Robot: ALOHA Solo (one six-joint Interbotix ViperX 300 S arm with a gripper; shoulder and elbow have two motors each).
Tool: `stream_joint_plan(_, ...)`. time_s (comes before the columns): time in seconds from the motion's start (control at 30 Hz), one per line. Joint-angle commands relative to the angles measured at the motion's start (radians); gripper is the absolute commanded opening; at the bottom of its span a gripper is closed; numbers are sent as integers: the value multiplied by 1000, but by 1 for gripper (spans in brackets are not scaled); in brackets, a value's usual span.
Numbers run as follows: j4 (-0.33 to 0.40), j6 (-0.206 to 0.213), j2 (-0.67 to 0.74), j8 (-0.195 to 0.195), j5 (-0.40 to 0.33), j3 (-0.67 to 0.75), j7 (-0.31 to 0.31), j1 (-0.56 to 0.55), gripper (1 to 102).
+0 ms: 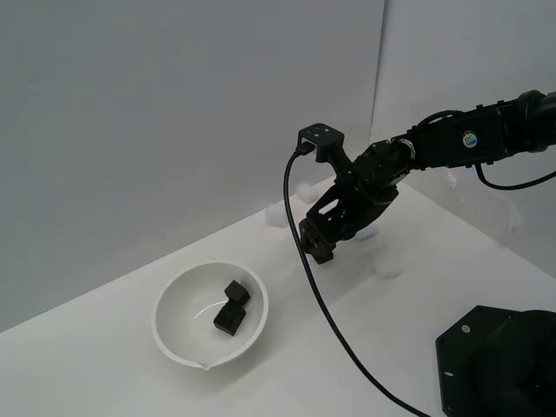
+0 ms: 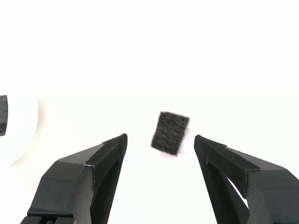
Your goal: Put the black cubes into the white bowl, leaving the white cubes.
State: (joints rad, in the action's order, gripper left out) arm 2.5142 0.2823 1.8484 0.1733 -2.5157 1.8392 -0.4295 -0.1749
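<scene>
1. gripper [image 2: 160, 142] has its jaws spread wide, nothing in them
2. one black cube [image 2: 170, 133] sits on the white table [image 1: 104, 365] just ahead, between the fingertips
3. two black cubes [image 1: 233, 307] already in the white bowl [image 1: 178, 343]

Two cubes [image 1: 233, 306] lay in the bowl [image 1: 174, 334], touching each other. I hung over the worktop [image 1: 104, 365] to the exterior view's right of the bowl. A third cube [image 2: 170, 133] lay ahead, between my fingers [image 2: 110, 154], touching neither.
</scene>
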Motion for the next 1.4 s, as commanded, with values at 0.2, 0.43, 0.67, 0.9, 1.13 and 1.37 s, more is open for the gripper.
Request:
stream_joint_plan(0.2, -18, 15, -40, 18, 21, -29, 37, -18, 84)
stream_joint_plan(0.43, -18, 11, -72, 43, 20, -64, 41, 11, 100)
stream_joint_plan(0.67, -18, 11, -126, 51, 23, -115, 41, 12, 100)
stream_joint_plan(0.9, -18, 11, -144, 57, 23, -138, 54, 12, 100)
stream_joint_plan(1.13, -15, 11, -155, 57, 18, -149, 52, 12, 58)
stream_joint_plan(1.37, -9, 11, -163, 57, 12, -156, 48, 12, 26)
